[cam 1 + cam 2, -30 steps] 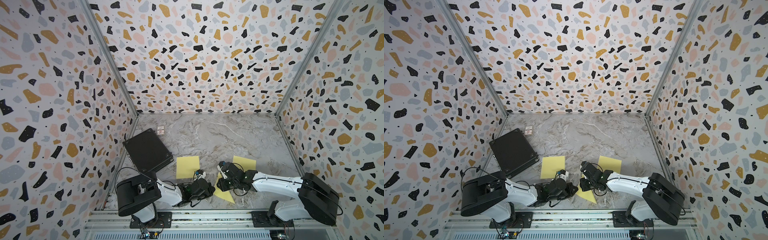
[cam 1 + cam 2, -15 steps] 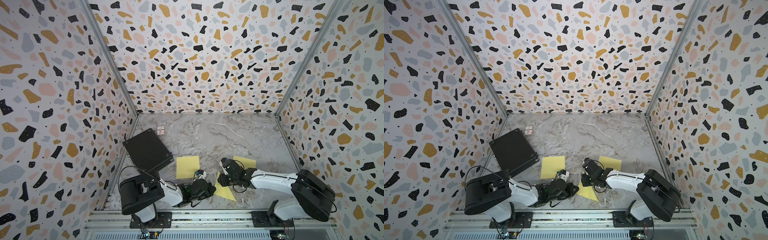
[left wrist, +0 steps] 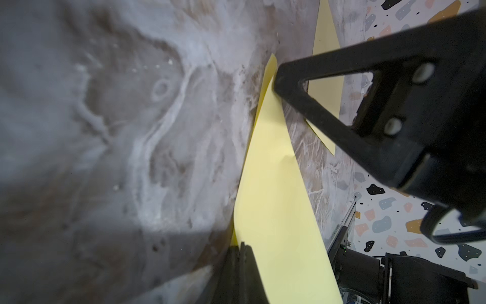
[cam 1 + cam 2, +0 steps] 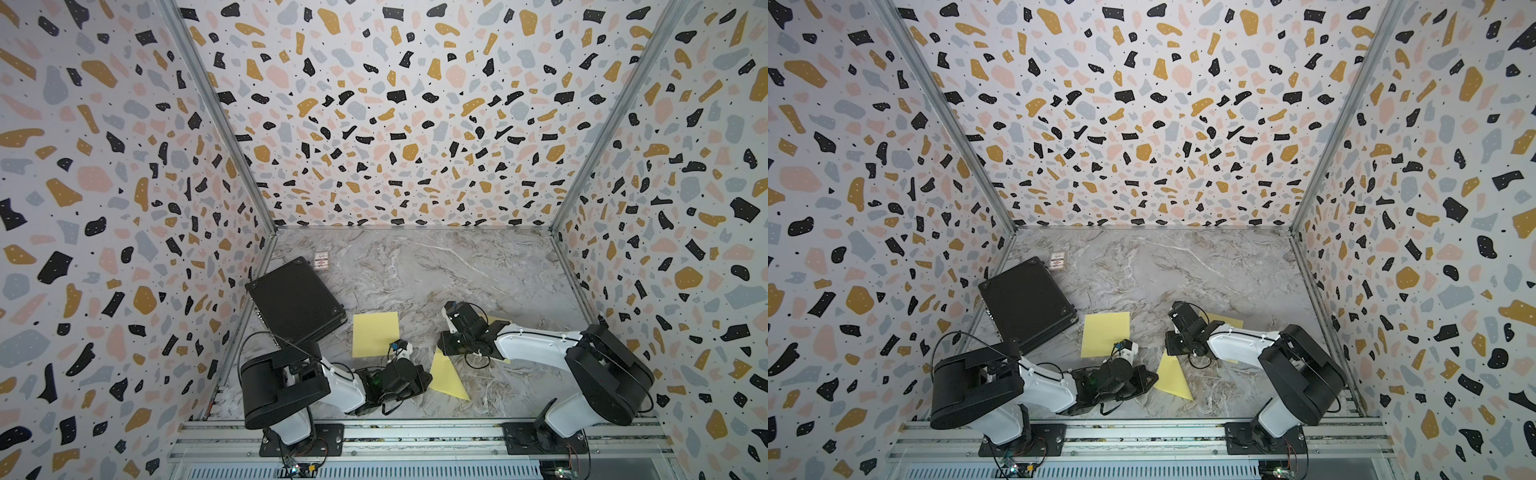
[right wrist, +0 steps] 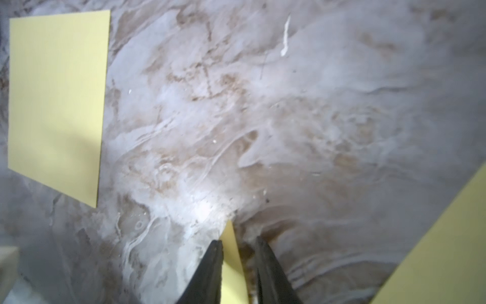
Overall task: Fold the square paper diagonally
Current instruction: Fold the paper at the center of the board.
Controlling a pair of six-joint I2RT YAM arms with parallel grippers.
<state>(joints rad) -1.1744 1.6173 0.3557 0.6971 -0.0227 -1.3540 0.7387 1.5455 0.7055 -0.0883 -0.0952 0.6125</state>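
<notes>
The yellow paper (image 4: 448, 377) lies folded into a triangle near the table's front, seen in both top views (image 4: 1173, 380). My left gripper (image 4: 427, 379) is shut, its tips (image 3: 240, 247) at the triangle's left corner; the sheet (image 3: 273, 197) bulges up beside them, and a pinch cannot be made out. My right gripper (image 4: 446, 350) points down on the triangle's far corner. In the right wrist view its jaws (image 5: 238, 240) stand a little apart, with the paper's pointed tip (image 5: 231, 252) between them. One right finger (image 3: 315, 105) touches that tip.
A flat yellow square sheet (image 4: 375, 334) lies left of centre, and another yellow sheet (image 4: 498, 322) lies partly under the right arm. A black case (image 4: 295, 305) sits at the left wall, with a small card (image 4: 321, 262) behind it. Metal rails (image 4: 415, 432) run along the front.
The right gripper has shifted slightly toward the back, uncovering more of the folded triangle. The right arm's elbow has swung a little left. The left gripper has stayed shut and almost still.
</notes>
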